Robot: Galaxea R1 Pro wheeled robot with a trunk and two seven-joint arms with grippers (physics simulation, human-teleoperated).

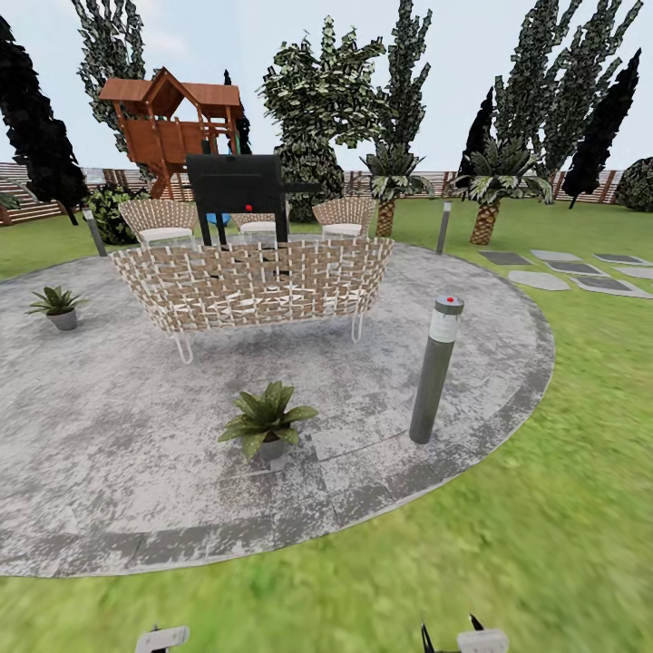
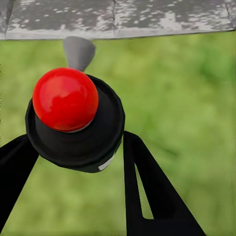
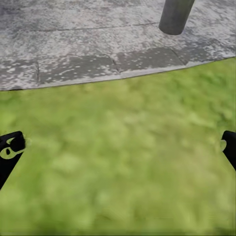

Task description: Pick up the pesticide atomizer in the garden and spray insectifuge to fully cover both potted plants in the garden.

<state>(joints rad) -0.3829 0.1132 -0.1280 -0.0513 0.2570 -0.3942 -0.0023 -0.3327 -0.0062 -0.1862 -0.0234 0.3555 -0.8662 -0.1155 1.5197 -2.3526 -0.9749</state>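
In the left wrist view the pesticide atomizer is seen from above: a red round cap, a dark body and a grey nozzle, held between my left gripper's black fingers over grass. My right gripper is open above the lawn, nothing between its fingers. Both grippers peek in at the head view's lower edge, left gripper and right gripper. One potted plant stands on the round patio ahead. The other potted plant sits at the patio's far left.
A grey bollard lamp stands on the patio's right side, its base also showing as a bollard base. A wicker sofa sits mid-patio, with a black grill, chairs and a wooden playhouse behind. Stepping stones lie right.
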